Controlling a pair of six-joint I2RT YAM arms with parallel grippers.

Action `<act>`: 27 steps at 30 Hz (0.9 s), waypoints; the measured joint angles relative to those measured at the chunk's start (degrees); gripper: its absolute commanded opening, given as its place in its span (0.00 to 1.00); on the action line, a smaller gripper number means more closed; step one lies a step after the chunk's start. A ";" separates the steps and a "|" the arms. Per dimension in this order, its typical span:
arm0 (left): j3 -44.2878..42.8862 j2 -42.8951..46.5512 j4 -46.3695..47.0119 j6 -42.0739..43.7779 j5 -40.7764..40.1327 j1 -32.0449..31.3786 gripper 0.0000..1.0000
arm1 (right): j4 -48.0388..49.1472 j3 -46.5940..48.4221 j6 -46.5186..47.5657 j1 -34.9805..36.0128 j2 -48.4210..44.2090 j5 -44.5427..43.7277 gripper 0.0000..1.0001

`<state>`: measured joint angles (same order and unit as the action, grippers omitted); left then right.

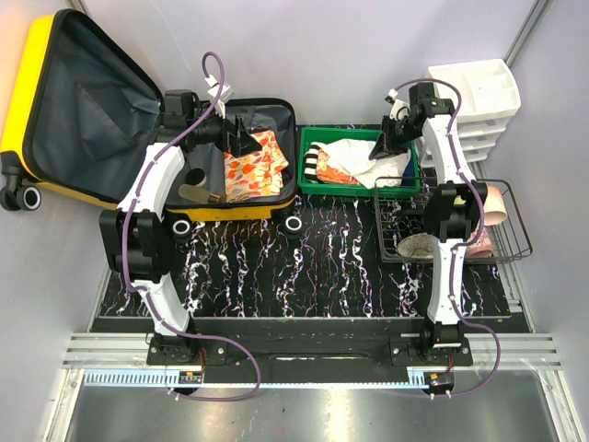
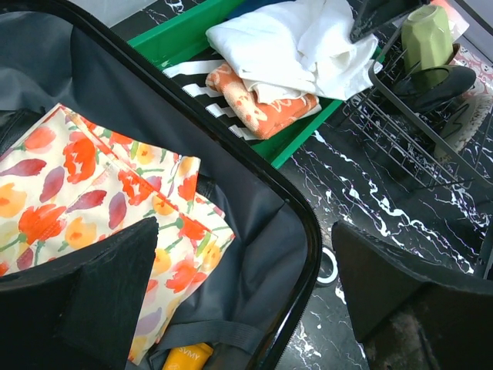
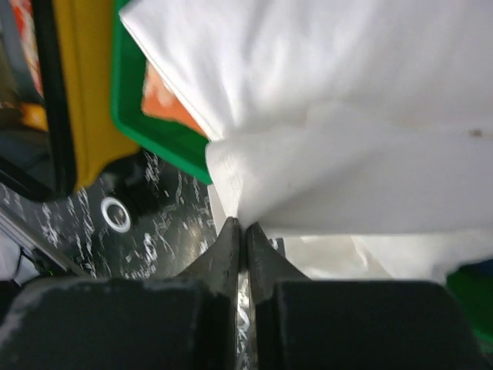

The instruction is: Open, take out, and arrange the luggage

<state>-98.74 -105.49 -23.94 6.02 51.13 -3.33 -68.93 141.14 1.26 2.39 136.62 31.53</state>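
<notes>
The yellow suitcase (image 1: 23, 101) lies open at the back left, lid propped up, dark grey lining showing. Its base (image 2: 254, 223) holds a floral cloth (image 1: 253, 166), also in the left wrist view (image 2: 100, 185), and a yellow tube (image 2: 185, 357). My left gripper (image 1: 241, 138) hovers open and empty over the base's right side (image 2: 246, 270), one finger (image 2: 77, 301) above the floral cloth. My right gripper (image 1: 379, 152) is over the green tray (image 1: 359, 191), shut on the edge of a white cloth (image 3: 323, 154) at its tips (image 3: 245, 225).
The green tray (image 2: 192, 35) also holds an orange patterned cloth (image 2: 262, 104) and a striped cloth (image 2: 192, 73). A black wire basket (image 1: 515, 221) with a green cup (image 2: 426, 35) stands at the right. A white drawer unit (image 1: 479, 92) is at the back right.
</notes>
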 measured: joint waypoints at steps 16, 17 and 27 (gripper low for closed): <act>-6.36 -5.42 -10.60 11.28 -21.38 -2.60 0.99 | 23.26 -5.40 -10.95 3.15 1.27 2.12 0.83; -6.25 -6.19 -11.43 13.07 -23.58 -3.41 0.99 | 23.91 -5.40 -10.80 3.15 1.25 2.10 0.83; 2.89 -9.79 -10.16 29.35 -34.56 -13.64 0.99 | 24.46 -5.42 -8.59 3.13 -1.92 1.92 0.84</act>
<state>-95.85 -115.28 -34.11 35.38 16.58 -16.97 -44.47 135.72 -7.33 5.52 134.69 33.45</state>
